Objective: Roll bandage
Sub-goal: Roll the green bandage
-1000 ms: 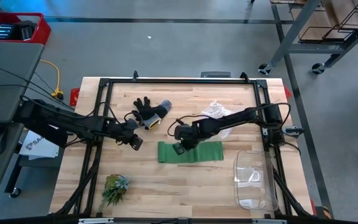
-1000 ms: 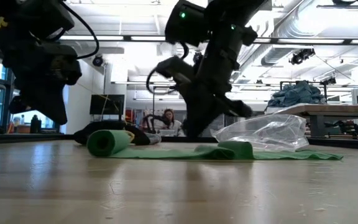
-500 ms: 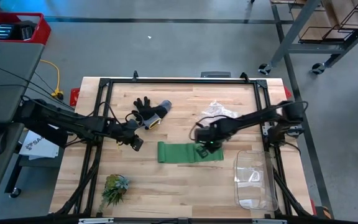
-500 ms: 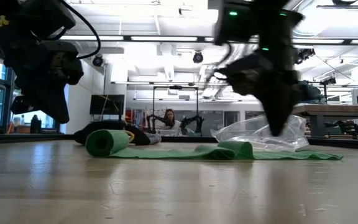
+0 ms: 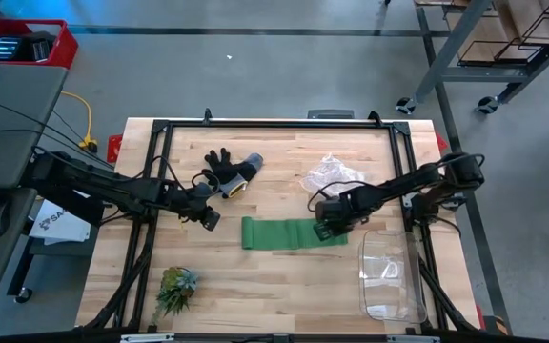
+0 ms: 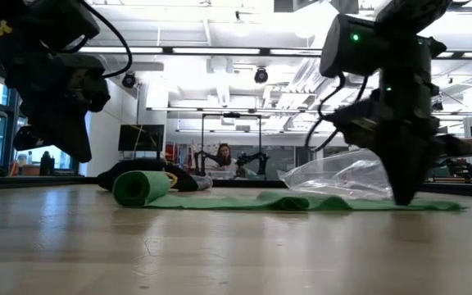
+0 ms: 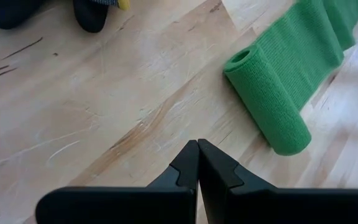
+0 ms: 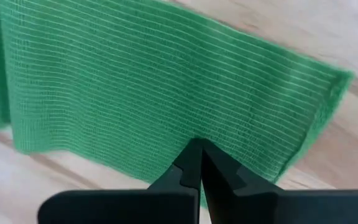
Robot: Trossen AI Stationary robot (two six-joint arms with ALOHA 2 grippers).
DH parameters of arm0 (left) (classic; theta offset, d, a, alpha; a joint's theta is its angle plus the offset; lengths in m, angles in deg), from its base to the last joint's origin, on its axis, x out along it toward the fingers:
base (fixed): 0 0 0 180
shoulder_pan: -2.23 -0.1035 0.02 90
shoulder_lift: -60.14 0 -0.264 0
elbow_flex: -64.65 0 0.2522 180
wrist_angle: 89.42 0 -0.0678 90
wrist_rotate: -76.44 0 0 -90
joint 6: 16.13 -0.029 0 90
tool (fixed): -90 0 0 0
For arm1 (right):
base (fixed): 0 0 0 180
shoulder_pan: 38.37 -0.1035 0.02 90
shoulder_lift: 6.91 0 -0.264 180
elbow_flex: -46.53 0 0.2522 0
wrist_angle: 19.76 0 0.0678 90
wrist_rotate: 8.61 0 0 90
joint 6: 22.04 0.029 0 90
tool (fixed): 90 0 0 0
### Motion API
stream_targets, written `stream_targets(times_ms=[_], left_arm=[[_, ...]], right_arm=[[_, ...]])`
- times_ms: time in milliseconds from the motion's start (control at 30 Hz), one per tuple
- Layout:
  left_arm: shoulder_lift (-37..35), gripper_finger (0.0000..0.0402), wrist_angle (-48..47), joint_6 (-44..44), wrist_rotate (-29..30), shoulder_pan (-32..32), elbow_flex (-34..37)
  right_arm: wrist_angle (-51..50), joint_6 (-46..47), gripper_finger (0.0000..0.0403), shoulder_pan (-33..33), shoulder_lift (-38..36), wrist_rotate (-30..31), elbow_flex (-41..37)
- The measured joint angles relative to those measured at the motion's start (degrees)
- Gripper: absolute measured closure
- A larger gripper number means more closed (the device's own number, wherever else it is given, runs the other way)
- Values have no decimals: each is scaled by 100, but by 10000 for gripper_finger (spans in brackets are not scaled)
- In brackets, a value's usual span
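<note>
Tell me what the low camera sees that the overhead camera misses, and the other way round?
Only the low view shows the room behind the table, with a person far back, and that the bandage's end is rolled into a tube.

Only the high view shows the plant and the floor around the table.

Both show the bandage, the glove, the crumpled plastic, the left gripper beside the rolled end and the right gripper, shut, at the flat end.

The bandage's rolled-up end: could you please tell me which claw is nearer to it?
Left. The left claw hovers just beside the rolled end; the right claw is at the bandage's flat far end.
</note>
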Motion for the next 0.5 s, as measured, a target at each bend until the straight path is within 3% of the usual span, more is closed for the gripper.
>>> stream_targets(times_ms=[200,500], left_arm=[[-2,402,-4,53,9,-4,0],[-2,402,-9,49,9,-4,-1]], right_arm=[[-974,-135,403,2,-252,156,-17],[-1351,194,403,17,-765,353,-13]])
